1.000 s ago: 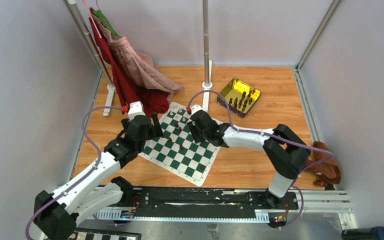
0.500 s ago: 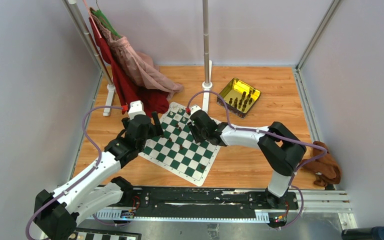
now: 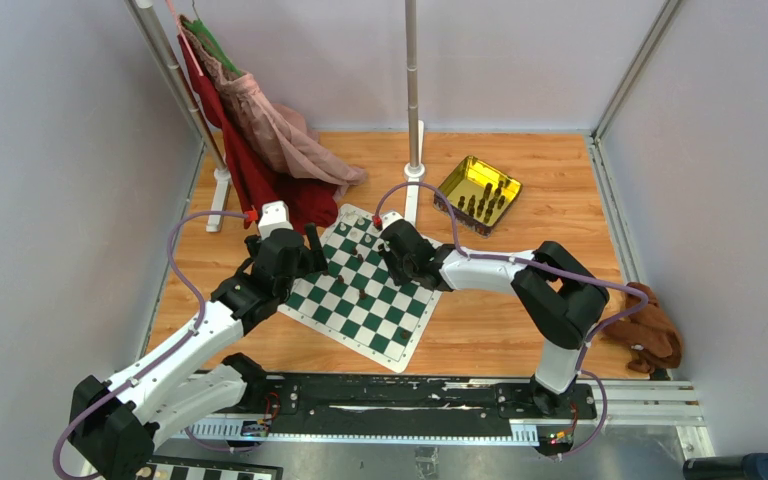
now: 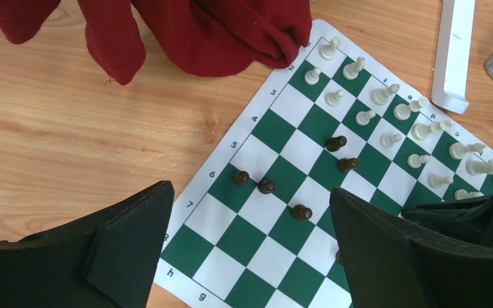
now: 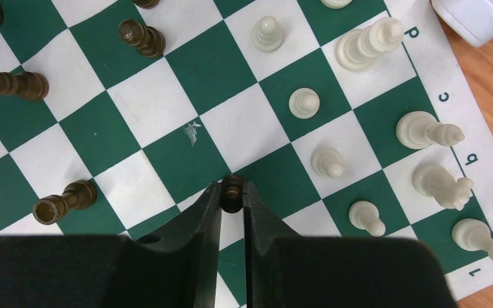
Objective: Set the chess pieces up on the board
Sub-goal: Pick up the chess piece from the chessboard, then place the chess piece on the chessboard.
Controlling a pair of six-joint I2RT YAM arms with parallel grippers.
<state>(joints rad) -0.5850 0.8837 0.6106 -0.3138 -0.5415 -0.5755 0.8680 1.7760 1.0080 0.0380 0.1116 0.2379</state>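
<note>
The green and white board lies at an angle on the wooden floor between the arms. Cream pieces stand in two rows along its far side and also show in the right wrist view. Several dark pieces stand scattered mid-board. My right gripper is shut on a small dark pawn, held low over the board near the cream pawns. In the top view, the right gripper is over the board's far right part. My left gripper is open and empty above the board's left corner.
A yellow tray with several dark pieces sits at the back right. A red cloth touches the board's far corner. A white post base stands just behind the board. A brown object lies at the right.
The right arm's elbow has shifted slightly left, while its gripper stays over the board's far side with the pawn. The left arm has barely moved.
</note>
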